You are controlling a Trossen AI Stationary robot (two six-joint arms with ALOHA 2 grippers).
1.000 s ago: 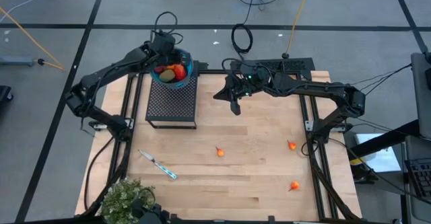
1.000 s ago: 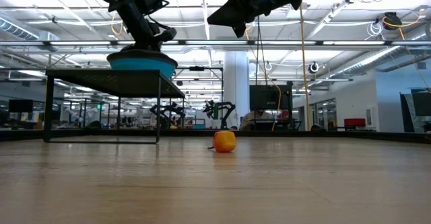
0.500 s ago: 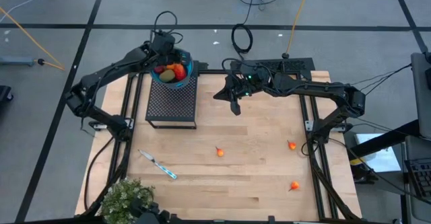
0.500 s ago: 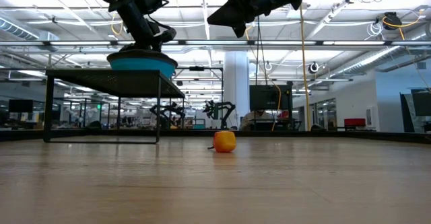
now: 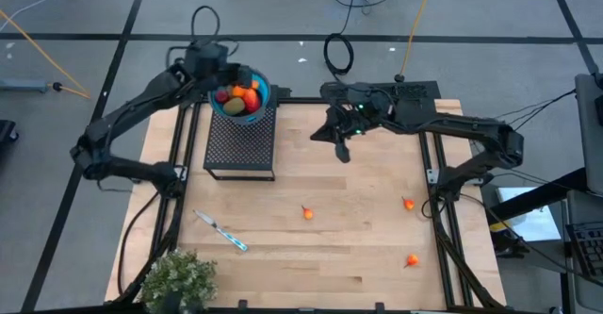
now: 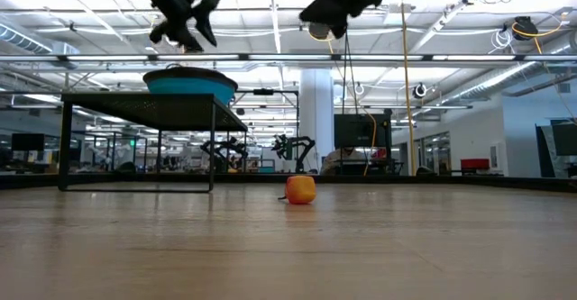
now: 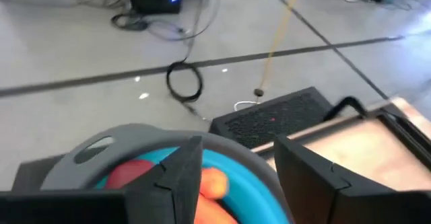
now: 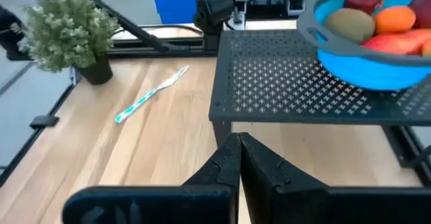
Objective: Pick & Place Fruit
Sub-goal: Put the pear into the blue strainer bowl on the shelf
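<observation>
Above the blue bowl (image 5: 241,102), seen from overhead, the left tool (image 5: 215,67) hangs just off the rim and holds nothing; the right tool (image 5: 341,146) hovers beside the black mesh stand (image 5: 240,141). Three small orange fruit (image 5: 308,214) lie on the wooden table (image 5: 367,248), well apart from the bowl. A careless reach could roll one off the edge.

From table height, one orange fruit (image 6: 300,189) sits to the right of the stand (an open workshop hall behind).

Left wrist: open fingers (image 7: 176,183) frame the bowl (image 7: 229,177).

Right wrist: fingers (image 8: 225,167) pressed together, empty; a plant (image 8: 64,25) and a knife (image 8: 149,93) could snag a sweep.
</observation>
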